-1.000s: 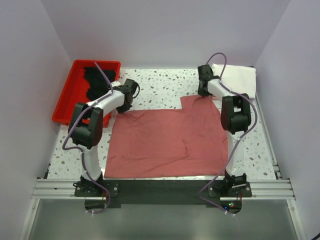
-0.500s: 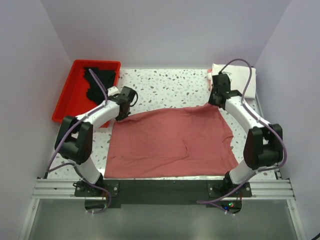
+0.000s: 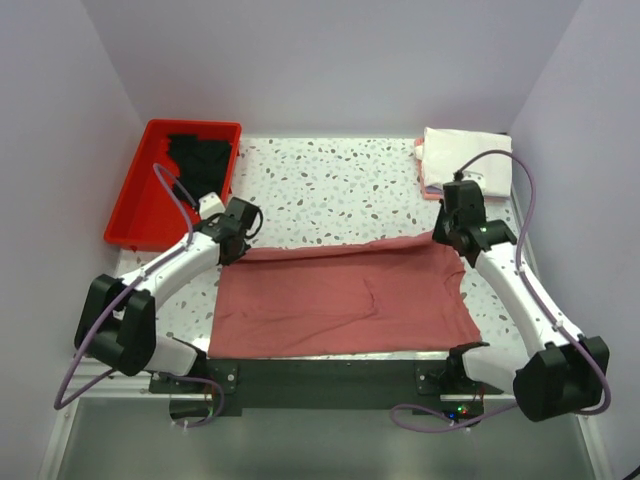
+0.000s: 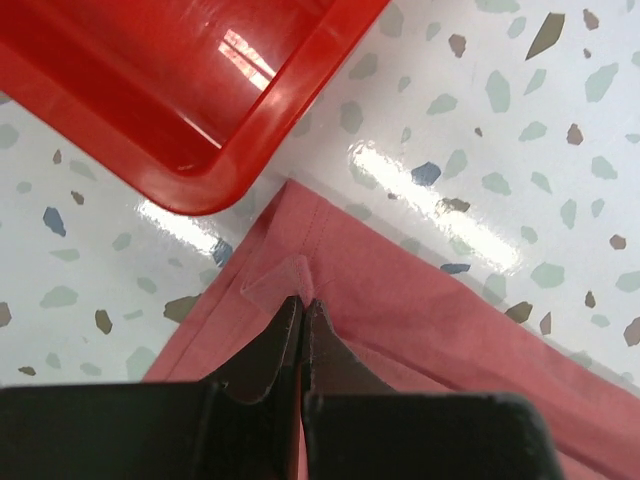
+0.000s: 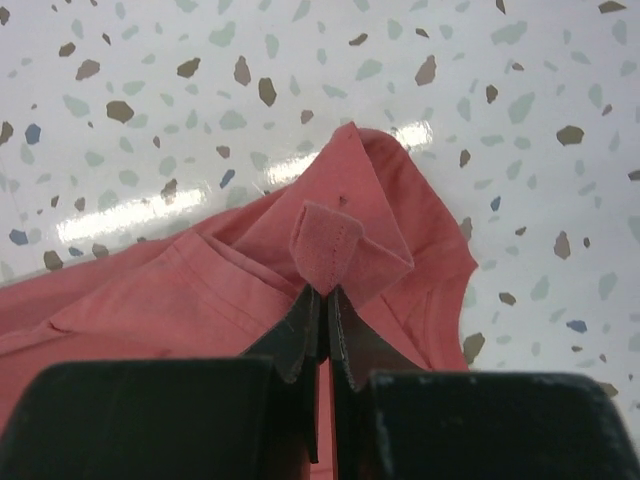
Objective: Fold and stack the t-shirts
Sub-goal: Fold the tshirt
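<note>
The dusty-rose t-shirt (image 3: 340, 305), clamped by the left gripper (image 3: 230, 253) and the right gripper (image 3: 446, 238), now has its far edge farther from the red tray (image 3: 140, 205).

Dusty-rose t-shirt (image 3: 340, 300) is showing as soft matt cloth, hem stitched, faintly creased. Worktop (image 3: 340, 185) is looking smooth and glossy, speckled like stone, throwing back glare. Red tray (image 3: 130, 210) is reading as shiny moulded plastic. Left hand (image 4: 302, 305) and right hand (image 5: 325, 295) are presenting matt black plastic fingers.
</note>
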Available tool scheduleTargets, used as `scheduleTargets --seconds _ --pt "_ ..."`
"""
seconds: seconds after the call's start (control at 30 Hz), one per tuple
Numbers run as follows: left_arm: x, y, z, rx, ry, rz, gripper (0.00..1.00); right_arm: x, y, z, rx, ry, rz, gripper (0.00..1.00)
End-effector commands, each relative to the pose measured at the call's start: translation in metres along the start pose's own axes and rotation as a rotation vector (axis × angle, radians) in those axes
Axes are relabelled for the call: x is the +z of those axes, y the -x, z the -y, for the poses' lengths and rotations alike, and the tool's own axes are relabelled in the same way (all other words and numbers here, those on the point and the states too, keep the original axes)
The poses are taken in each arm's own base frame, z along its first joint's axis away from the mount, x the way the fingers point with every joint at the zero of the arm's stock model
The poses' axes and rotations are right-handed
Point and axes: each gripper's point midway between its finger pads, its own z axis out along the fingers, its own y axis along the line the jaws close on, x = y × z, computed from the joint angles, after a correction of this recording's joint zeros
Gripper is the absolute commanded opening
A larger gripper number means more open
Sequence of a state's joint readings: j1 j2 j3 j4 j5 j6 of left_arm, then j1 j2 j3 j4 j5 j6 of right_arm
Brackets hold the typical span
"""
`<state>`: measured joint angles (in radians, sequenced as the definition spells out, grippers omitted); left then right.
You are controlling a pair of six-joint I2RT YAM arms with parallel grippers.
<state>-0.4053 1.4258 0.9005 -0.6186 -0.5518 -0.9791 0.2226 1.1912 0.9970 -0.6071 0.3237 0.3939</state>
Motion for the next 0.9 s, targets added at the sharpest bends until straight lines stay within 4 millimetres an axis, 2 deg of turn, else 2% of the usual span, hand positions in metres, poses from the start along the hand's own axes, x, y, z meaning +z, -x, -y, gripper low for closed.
scheduleTargets --seconds 0.0,0.1,0.23,0.27,0.3,0.43,0.5,0.67,0.87 --pt "-0.008 0.0 -0.003 -0.035 -0.023 0.028 0.0 -0.017 -0.018 0.016 -0.02 -0.04 -0.038 0.0" --pt "-0.011 -0.007 -0.01 -0.035 -0.016 0.024 0.0 -0.033 -0.029 0.026 -0.046 -0.06 -0.055 0.0" --pt "-0.015 -0.009 -0.016 -0.036 0.003 0.031 0.0 -0.053 -0.031 0.043 -0.055 -0.11 -0.046 0.0" --pt "-0.016 -0.01 -0.017 -0.032 0.005 0.03 0.0 -0.056 -0.033 0.044 -0.049 -0.109 -0.047 0.0" --pt "-0.017 -0.011 -0.018 -0.031 0.005 0.029 0.0 -0.06 -0.035 0.037 -0.04 -0.057 -0.045 0.0" --pt "-0.019 -0.013 -0.02 -0.021 0.014 0.027 0.0 -0.062 -0.048 0.028 -0.04 -0.012 -0.09 0.0" --pt "-0.02 -0.014 -0.023 -0.018 0.024 0.026 0.0 -0.065 -0.06 0.032 -0.045 -0.027 -0.131 0.0" --pt "-0.021 -0.019 -0.024 -0.016 0.019 0.014 0.0 -0.074 -0.072 0.043 -0.028 -0.043 -0.143 0.0" --pt "-0.024 -0.025 -0.034 -0.006 0.035 0.008 0.0 -0.079 -0.092 0.05 -0.034 -0.054 -0.203 0.0"
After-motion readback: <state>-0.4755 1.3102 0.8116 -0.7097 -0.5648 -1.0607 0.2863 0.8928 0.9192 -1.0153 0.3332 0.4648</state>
